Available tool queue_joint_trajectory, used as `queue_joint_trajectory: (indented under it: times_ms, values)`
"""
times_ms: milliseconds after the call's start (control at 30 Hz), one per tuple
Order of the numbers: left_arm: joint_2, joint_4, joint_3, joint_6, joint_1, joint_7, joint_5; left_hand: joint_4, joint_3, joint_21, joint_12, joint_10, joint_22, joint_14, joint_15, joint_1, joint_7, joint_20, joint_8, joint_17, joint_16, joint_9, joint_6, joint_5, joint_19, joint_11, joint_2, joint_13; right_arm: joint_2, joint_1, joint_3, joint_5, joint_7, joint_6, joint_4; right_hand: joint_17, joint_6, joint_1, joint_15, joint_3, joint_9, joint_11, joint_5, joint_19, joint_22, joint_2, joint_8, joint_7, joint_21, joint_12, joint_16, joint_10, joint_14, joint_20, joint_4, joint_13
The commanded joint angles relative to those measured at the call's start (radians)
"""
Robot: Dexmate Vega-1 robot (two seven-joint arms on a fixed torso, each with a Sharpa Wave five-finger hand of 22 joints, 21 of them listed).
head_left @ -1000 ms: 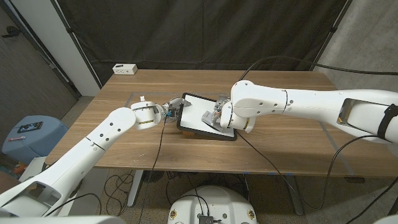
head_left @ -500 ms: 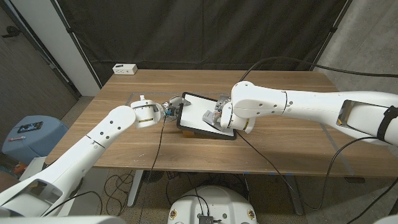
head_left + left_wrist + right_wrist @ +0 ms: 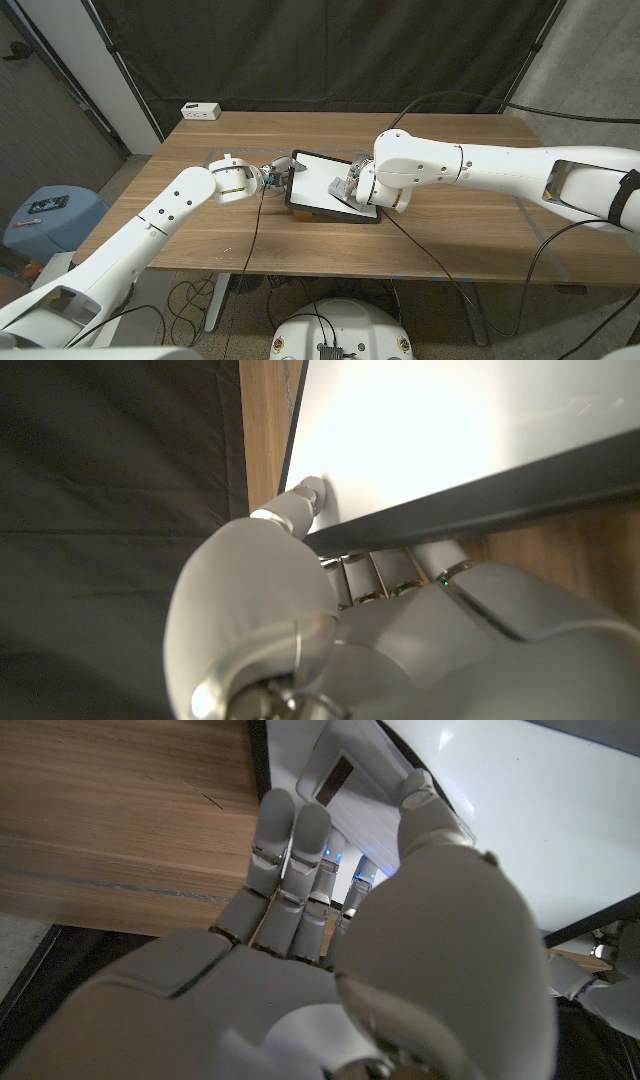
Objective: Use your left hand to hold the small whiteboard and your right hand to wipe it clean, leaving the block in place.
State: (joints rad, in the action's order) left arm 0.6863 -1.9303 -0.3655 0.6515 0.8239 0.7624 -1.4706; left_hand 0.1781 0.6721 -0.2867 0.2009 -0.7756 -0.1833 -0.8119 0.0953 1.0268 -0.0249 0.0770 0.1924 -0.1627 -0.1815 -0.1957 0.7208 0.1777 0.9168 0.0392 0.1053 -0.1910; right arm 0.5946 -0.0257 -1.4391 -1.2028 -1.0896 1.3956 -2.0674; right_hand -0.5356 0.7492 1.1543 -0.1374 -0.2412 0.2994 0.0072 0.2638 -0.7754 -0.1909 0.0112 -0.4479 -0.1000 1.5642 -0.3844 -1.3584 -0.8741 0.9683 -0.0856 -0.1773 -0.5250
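The small black-framed white whiteboard (image 3: pixel 330 187) is lying mid-table. The left hand (image 3: pixel 275 176) is pinching its left edge; the right hand (image 3: pixel 352 188) is clamping the grey rectangular eraser block (image 3: pixel 336 189). Ideally, strokes are staying flat and light.

- A wooden counter (image 3: pixel 450 235) with a brown, grained top.
- A small white box (image 3: pixel 201 111) at the counter's far left corner, near the edge.
- A dark curtain (image 3: pixel 330 50) hanging behind the counter.
- A blue round bin (image 3: pixel 50 215) on the floor to the left, with a dark flat item (image 3: pixel 46 205) lying on top.
- Black cables (image 3: pixel 190 298) on the floor under the counter.
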Motion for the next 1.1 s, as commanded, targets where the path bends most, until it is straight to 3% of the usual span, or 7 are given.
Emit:
queue_joint_trajectory:
  times_ms: [33, 300, 1100]
  values:
    - [0.017, 0.005, 0.004, 0.017, -0.007, 0.018, -0.052, 0.004, 0.005, -0.010, 0.005, -0.010, -0.003, -0.018, 0.025, 0.014, -0.003, 0.000, 0.004, -0.003, -0.004, -0.003, 0.009, 0.006, 0.014, -0.005, -0.003, 0.001, 0.009, 0.002, 0.009, 0.035, 0.062, 0.000, 0.003, -0.003, 0.141, 0.050, -0.087, -0.025, 0.004, -0.042, 0.057, -0.006, -0.003, -0.043, -0.001, 0.039, -0.003, -0.019, 0.004, -0.117, 0.010, -0.095, 0.015, -0.036]
    - [0.024, 0.005, 0.000, 0.010, -0.008, 0.024, -0.062, -0.001, 0.005, -0.011, 0.002, -0.008, -0.003, -0.019, 0.019, 0.014, -0.008, -0.002, 0.002, -0.003, -0.002, -0.003, 0.008, 0.005, 0.014, -0.007, -0.004, 0.001, 0.008, -0.004, -0.007, 0.059, 0.087, 0.000, 0.008, -0.005, 0.142, 0.053, -0.087, -0.027, 0.004, -0.042, 0.057, -0.004, -0.004, -0.043, 0.002, 0.038, -0.002, -0.017, 0.009, -0.117, 0.010, -0.096, 0.015, -0.039]
    - [0.033, 0.014, -0.011, 0.000, -0.015, 0.024, -0.084, -0.007, 0.006, -0.011, -0.001, -0.006, -0.003, -0.013, 0.016, 0.013, -0.005, -0.007, 0.000, -0.004, 0.004, -0.003, 0.005, 0.004, 0.009, -0.004, -0.006, 0.001, 0.020, 0.038, 0.038, 0.069, 0.114, 0.000, 0.042, -0.009, 0.149, 0.059, -0.087, -0.029, 0.004, -0.045, 0.055, -0.005, -0.004, -0.040, 0.006, 0.038, -0.002, -0.013, 0.019, -0.123, 0.014, -0.096, 0.015, -0.041]
